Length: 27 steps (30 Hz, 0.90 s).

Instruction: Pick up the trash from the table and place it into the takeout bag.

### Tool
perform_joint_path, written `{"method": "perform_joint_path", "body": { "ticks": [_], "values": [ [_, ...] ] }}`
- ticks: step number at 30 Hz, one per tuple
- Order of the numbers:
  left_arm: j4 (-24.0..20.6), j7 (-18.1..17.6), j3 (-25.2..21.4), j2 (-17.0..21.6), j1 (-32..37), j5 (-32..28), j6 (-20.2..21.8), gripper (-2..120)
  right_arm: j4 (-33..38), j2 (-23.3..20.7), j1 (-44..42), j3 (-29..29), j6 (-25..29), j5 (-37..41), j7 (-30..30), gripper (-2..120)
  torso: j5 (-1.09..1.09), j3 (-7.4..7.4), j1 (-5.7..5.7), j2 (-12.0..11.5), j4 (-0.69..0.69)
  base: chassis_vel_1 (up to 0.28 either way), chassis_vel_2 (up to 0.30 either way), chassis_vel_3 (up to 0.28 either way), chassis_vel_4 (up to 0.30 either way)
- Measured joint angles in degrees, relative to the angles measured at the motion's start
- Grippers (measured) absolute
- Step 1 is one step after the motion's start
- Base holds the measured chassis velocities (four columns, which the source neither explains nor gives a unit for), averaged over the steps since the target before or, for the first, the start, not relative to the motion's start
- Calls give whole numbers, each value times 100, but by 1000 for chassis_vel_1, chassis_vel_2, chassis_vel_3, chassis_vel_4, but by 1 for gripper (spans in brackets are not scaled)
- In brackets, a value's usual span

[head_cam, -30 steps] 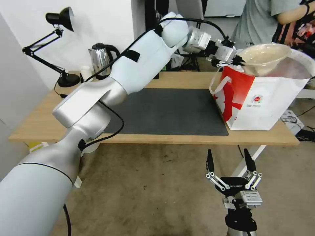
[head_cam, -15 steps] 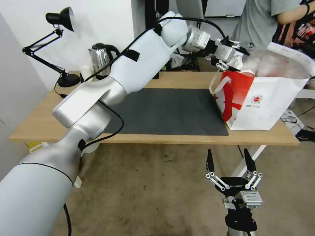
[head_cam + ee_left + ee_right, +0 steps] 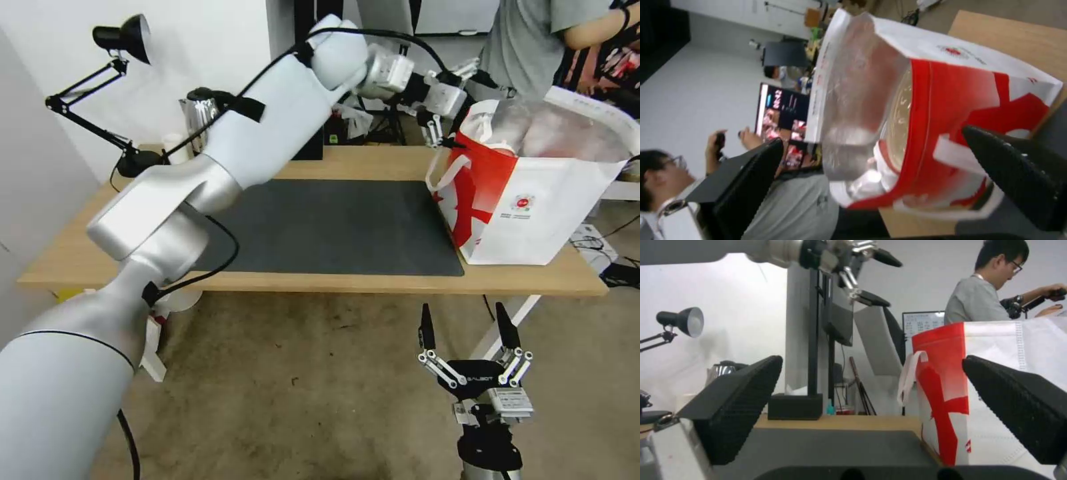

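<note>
The takeout bag [image 3: 533, 200] stands open at the right end of the table [image 3: 80, 247], white with a red panel and foil lining. My left gripper [image 3: 460, 103] hovers open and empty just beside the bag's left top edge. In the left wrist view the same bag [image 3: 978, 90] holds a shallow beige bowl [image 3: 900, 113] of trash, resting against the red side, and the left gripper [image 3: 873, 136] holds nothing. My right gripper [image 3: 470, 330] is parked low in front of the table, open and empty. The right wrist view shows the bag [image 3: 996, 373] and the left gripper [image 3: 867, 276] high above it.
A dark grey mat [image 3: 333, 227] covers the table's middle. A black desk lamp [image 3: 127, 40], a steel kettle [image 3: 200, 113] and a small white cup [image 3: 175, 143] stand at the back left. A person [image 3: 527, 40] stands behind the bag.
One second ago my left gripper held the beige bowl over the bag. It opened, the bowl dropped inside, and the gripper has drawn back to the left of the bag.
</note>
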Motion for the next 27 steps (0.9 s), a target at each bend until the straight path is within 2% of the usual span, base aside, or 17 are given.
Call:
{"method": "perform_joint_path", "body": {
  "ticks": [5, 6, 11, 13, 17, 23, 27],
  "values": [
    [-432, -53, -11, 511, 84, -370, 335, 100, 0, 0, 0, 0, 0, 0, 0, 100, 0, 0, -1, 1, -1, 0, 0, 0, 0],
    [-432, -53, -11, 511, 84, -370, 335, 100, 0, 0, 0, 0, 0, 0, 0, 100, 0, 0, -1, 1, -1, 0, 0, 0, 0],
    [-935, -372, 87, 1105, 261, -984, 761, 100, 0, 0, 0, 0, 0, 0, 0, 100, -1, 0, 0, 1, 0, 0, 0, 0, 0],
    [-974, -394, 92, 1155, 277, -1025, 785, 100, 0, 0, 0, 0, 0, 0, 0, 100, 1, 0, 0, 1, 0, 0, 0, 0, 0],
    [-1423, -670, 123, 1654, 488, -1569, 1100, 100, 0, 0, 0, 0, 0, 0, 0, 100, 1, 0, 0, 1, 0, 0, 0, 0, 0],
    [-1637, -778, 85, 1847, 611, -1778, 1211, 100, 0, 0, 0, 0, 0, 0, 0, 100, 2, 0, 0, 1, -1, 0, 0, 0, 0],
    [-1858, -971, 61, 1989, 736, -1999, 1309, 100, 0, 0, 0, 0, 0, 0, 0, 100, 1, 0, 0, 1, 0, 0, 0, 0, 0]
  ]
}}
